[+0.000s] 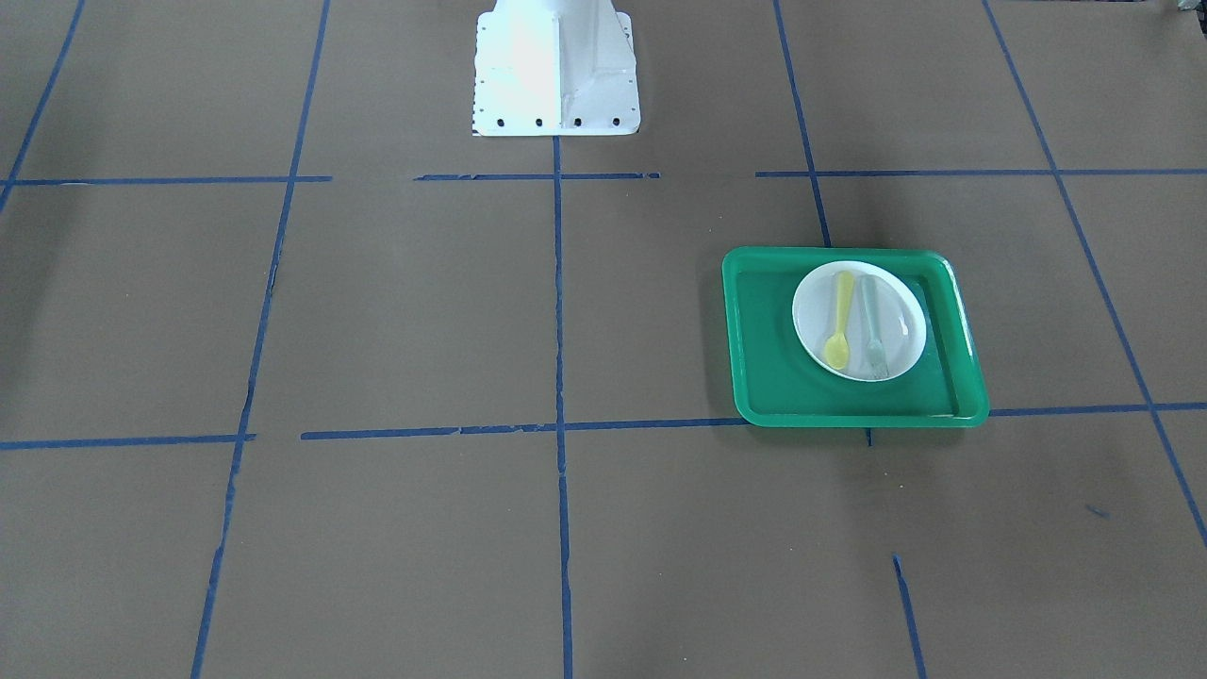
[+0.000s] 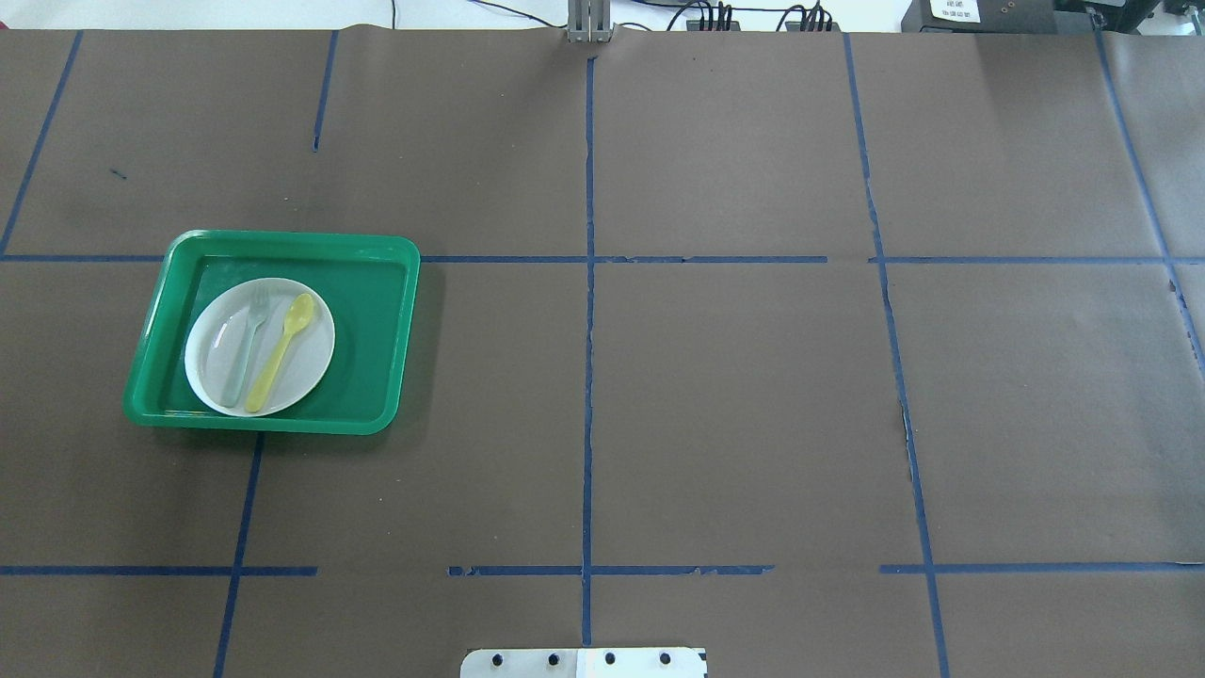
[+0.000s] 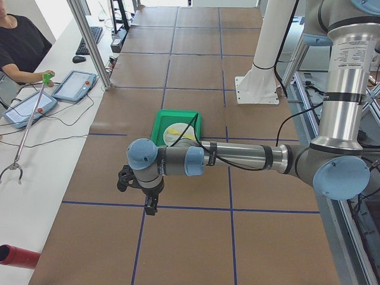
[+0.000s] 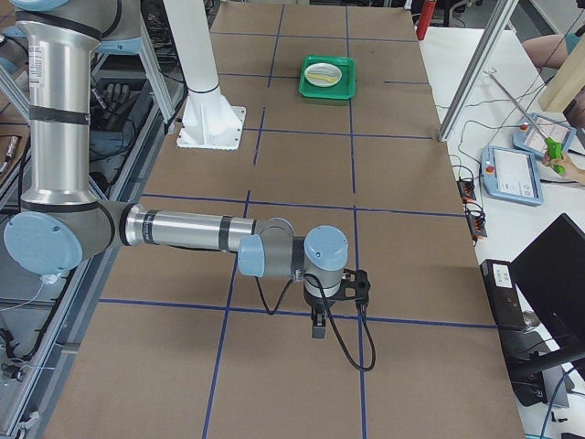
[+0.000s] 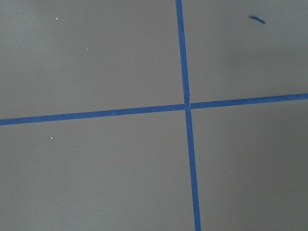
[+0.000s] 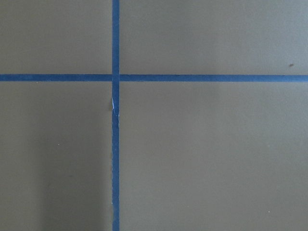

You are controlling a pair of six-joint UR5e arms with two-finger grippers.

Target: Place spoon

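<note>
Finds the spoon (image 2: pixel 281 353) lying flat on the plate (image 2: pixel 311 367), bowl toward the far side, handle toward the near side and slanting a little left. Finds the fork (image 2: pixel 247 348) just left of it on the same plate, tines far, nearly parallel. Places the plate near the middle of the tray (image 2: pixel 381 320), which sits on the left part of the table (image 2: pixel 734 395) at mid depth.

Catches the left gripper (image 3: pixel 151 209) only in the left-end view, pointing down above a tape (image 5: pixel 185 106) crossing. Puts it nearer that end than the tray and well apart from the spoon. Cannot tell whether its jaws are released or clenched.

Catches the right gripper (image 4: pixel 318 327) only in the right-end view, pointing down well above a tape line near the table's right end, with the tray far off at the other end. Cannot tell the jaw state there either.

Gives, in both wrist views, brown paper and crossing blue tape.

Notes a white label (image 2: pixel 953 9) on a black box (image 2: pixel 998 14) past the far edge at right, print too small to read. Same for the sticker (image 3: pixel 346 56) on the left arm's upright tube.

Shows the white base (image 1: pixel 556 66) at the near edge, centre. Shows an operator (image 3: pixel 21 41) in black at the side desk, holding a green-handled grabber (image 3: pixel 29 122).
</note>
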